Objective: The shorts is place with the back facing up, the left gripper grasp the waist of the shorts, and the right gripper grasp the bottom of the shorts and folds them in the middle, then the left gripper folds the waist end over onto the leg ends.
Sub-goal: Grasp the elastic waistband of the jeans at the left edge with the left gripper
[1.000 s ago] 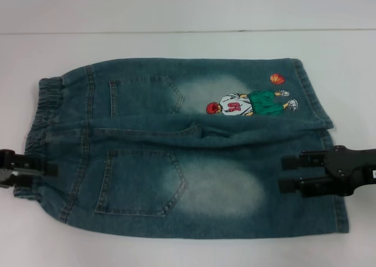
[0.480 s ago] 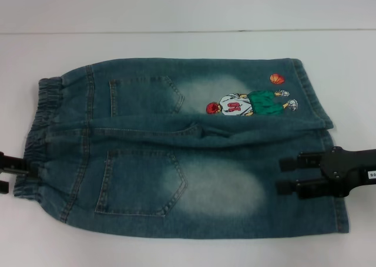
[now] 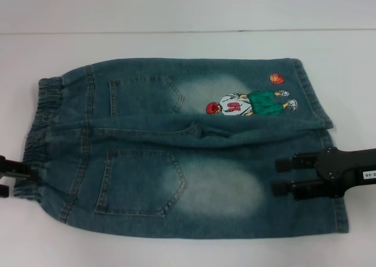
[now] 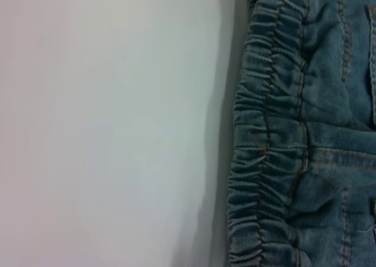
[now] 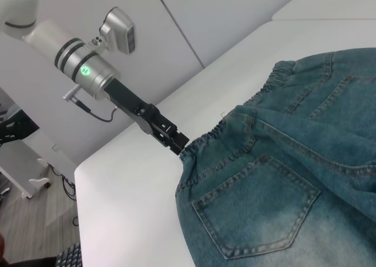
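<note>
The denim shorts [image 3: 176,149] lie flat with the back pockets up, the elastic waist [image 3: 38,120] to the left and the leg ends to the right. My left gripper [image 3: 17,179] is at the near corner of the waist, open, its fingers just at the band's edge. It also appears in the right wrist view as the left gripper [image 5: 174,141], touching the waist [image 5: 223,132]. My right gripper [image 3: 281,175] hovers open over the bottom of the near leg, holding nothing. The left wrist view shows the gathered waist [image 4: 264,161] beside bare table.
The shorts rest on a white table [image 3: 176,249] whose back edge [image 3: 188,31] runs behind them. An embroidered basketball player [image 3: 247,102] marks the far leg. The table's corner and drop-off [image 5: 88,161] lie beyond the waist.
My left gripper has drawn back to the left, off the waist and toward its edge. My right gripper has crept a little leftward over the near leg. The shorts have not moved.
</note>
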### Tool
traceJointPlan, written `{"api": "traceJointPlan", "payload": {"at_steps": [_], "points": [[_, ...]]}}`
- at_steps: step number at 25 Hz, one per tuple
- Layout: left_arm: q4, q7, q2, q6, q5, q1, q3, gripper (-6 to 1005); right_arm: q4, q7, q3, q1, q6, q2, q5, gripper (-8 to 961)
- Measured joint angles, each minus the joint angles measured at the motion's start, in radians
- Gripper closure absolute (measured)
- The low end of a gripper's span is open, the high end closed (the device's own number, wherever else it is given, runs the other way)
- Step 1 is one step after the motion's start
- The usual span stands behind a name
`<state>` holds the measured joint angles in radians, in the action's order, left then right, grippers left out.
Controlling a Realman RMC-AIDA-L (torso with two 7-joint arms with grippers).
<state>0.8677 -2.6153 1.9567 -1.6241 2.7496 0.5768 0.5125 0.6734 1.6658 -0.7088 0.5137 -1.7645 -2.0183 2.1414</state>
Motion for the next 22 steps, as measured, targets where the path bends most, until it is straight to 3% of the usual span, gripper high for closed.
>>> {"api": "traceJointPlan", "payload": {"at_steps": [22], "points": [[-0.016,0.009,0.01,0.008,-0.008,0.031,0.007,228,0.0,-0.001,0.0,-0.006,0.007,-0.001,0.0,193]]}}
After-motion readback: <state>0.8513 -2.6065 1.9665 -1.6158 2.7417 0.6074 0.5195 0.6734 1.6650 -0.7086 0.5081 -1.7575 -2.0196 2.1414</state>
